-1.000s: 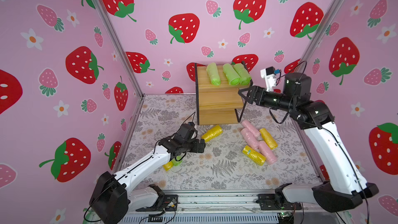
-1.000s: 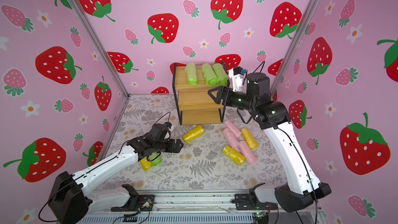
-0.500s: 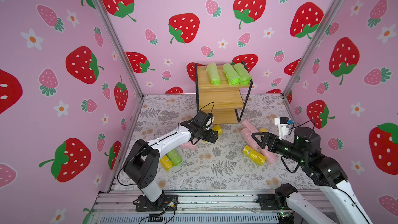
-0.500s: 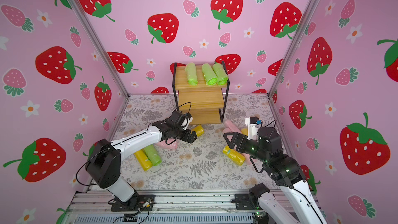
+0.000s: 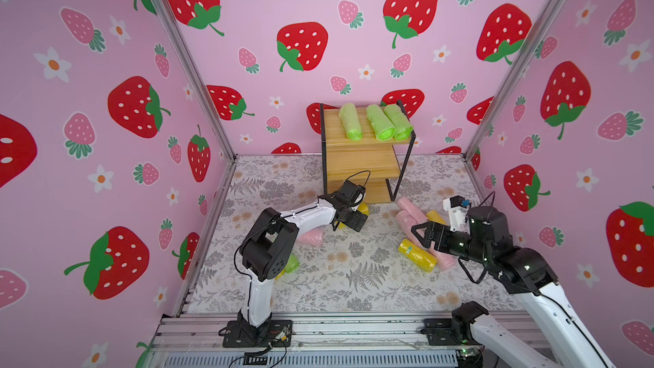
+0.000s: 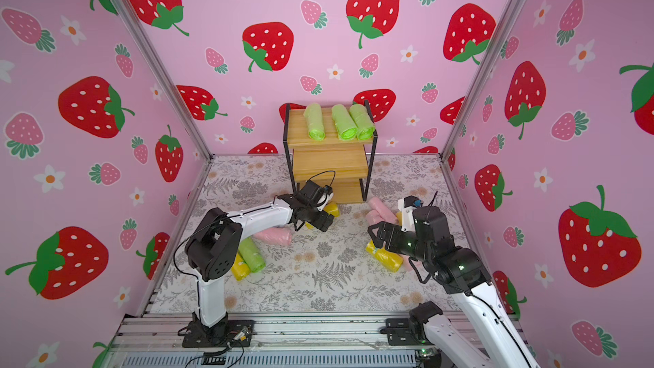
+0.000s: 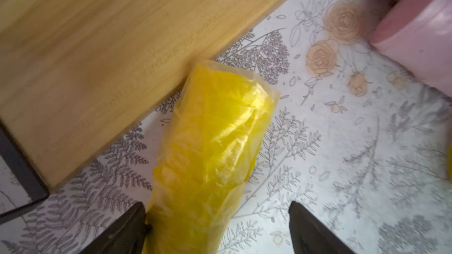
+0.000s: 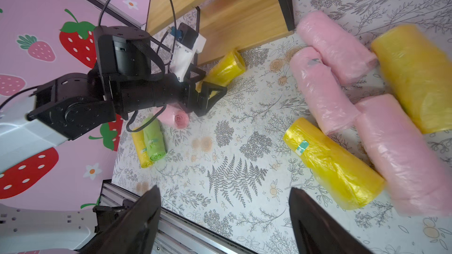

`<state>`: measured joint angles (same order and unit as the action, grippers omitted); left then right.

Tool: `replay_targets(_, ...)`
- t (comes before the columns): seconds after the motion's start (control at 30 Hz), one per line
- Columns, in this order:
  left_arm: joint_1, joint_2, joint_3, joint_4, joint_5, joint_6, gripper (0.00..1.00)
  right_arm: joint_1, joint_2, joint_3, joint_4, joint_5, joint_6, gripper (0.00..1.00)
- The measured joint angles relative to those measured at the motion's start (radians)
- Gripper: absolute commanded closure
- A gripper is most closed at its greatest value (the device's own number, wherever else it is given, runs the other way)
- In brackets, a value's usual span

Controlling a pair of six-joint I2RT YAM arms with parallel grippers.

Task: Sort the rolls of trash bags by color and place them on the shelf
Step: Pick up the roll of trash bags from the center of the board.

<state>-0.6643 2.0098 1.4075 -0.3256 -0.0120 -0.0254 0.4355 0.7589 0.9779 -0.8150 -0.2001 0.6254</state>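
Left end effector (image 7: 215,203) spreads its jaws astride the yellow roll (image 7: 215,130), soft, light, slippery crinkled film, likely best pinched mid-length; right end effector (image 8: 224,188) gapes empty

Four green rolls (image 5: 380,127), four yellow rolls (image 8: 332,162), four pink rolls (image 8: 318,89): twelve in all. Of the green, three on the shelf (image 5: 357,162), one on the counter (image 5: 354,288). One shelf, three boards. Two robot arms (image 5: 304,212), two pairs of jaws.
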Motion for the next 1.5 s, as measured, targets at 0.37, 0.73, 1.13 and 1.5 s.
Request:
replay_targets(0.37, -0.004, 0.053, 0.030, -0.018, -0.040, 0.003, 0.21, 0.000, 0.011, 0.005, -0.019, 0.002, -0.023, 0.12)
replay_targets(0.73, -0.011, 0.024, 0.001, -0.038, 0.004, -0.111, 0.86, 0.000, -0.040, -0.021, -0.019, 0.000, 0.007, 0.13)
replay_targets(1.13, -0.026, -0.497, -0.503, 0.194, 0.089, -0.627, 1.00, 0.000, -0.120, -0.093, -0.023, -0.079, 0.092, 0.01)
replay_targets(1.5, -0.234, -0.998, -0.871, 0.522, -0.102, -1.109, 1.00, 0.396, -0.039, -0.222, 0.281, -0.140, 0.328, 0.01)
